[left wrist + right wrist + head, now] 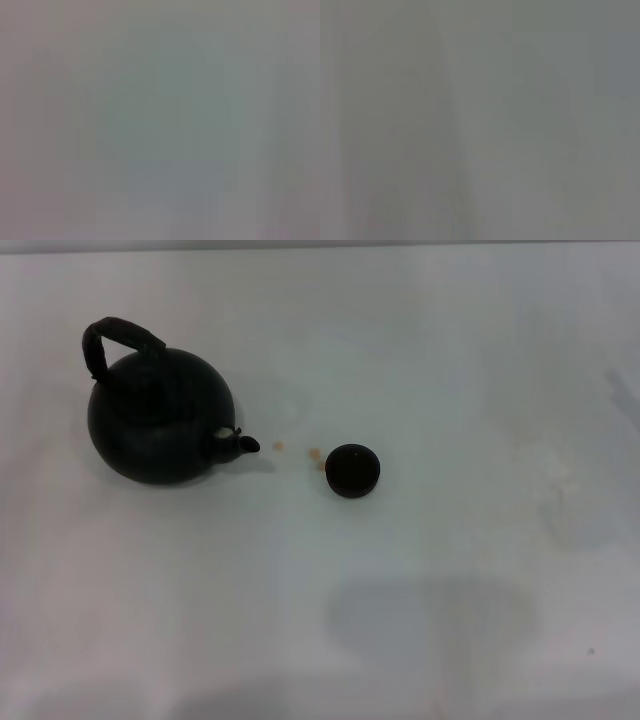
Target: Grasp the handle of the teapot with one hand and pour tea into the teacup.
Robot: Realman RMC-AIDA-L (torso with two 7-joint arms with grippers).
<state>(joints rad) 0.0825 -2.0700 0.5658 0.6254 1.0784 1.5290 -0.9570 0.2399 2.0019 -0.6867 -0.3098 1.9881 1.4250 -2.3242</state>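
Grippers are out of sight in every view, so whether their fingers are apart or together cannot be told, and nothing can be placed relative to them; both wrist views show only a blank grey blur. Head view gives the scene: teapot (pixel 160 420) stands upright on the white table (pixel 450 360), toward the robot's left, untouched, its handle (pixel 120 340) arching up over the body and its short spout (pixel 240 443) aimed to the robot's right at the teacup (pixel 352 470). Cup sits near the spout but apart from it, with a few small tan spots (pixel 300 452) on the table between them
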